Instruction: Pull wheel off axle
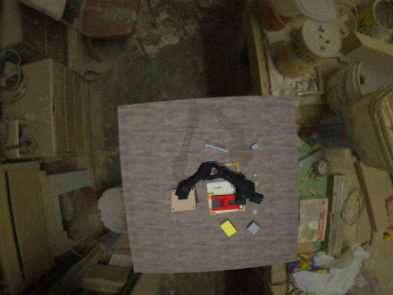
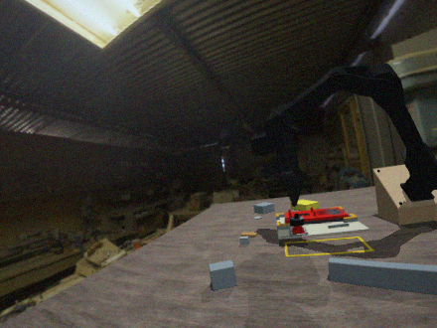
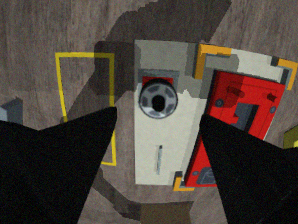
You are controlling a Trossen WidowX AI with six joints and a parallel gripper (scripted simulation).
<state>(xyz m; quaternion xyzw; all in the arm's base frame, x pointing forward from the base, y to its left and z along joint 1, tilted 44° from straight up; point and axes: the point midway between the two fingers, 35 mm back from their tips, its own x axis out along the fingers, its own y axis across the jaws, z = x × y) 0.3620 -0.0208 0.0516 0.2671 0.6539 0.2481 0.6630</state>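
Wheel (image 3: 157, 99): seated on the upright axle at one end of the pale base plate (image 3: 161, 156); seen from the wrist view end-on, hub hole facing the camera.
Hand (image 3: 156, 163): held partly open and empty above the wheel, nothing gripped, one dark finger (image 3: 60, 163) seen on each side.
Relation: wheel lies directly below and slightly forward of the hand; axle axis runs vertical, so a straight descent is judged needed.
Marked area (image 3: 84, 106): yellow outline just beside the base plate, on the side away from the red block (image 3: 236, 112).
Room: red block stands close by the wheel; worktop (image 1: 152, 134) edges lie well apart.
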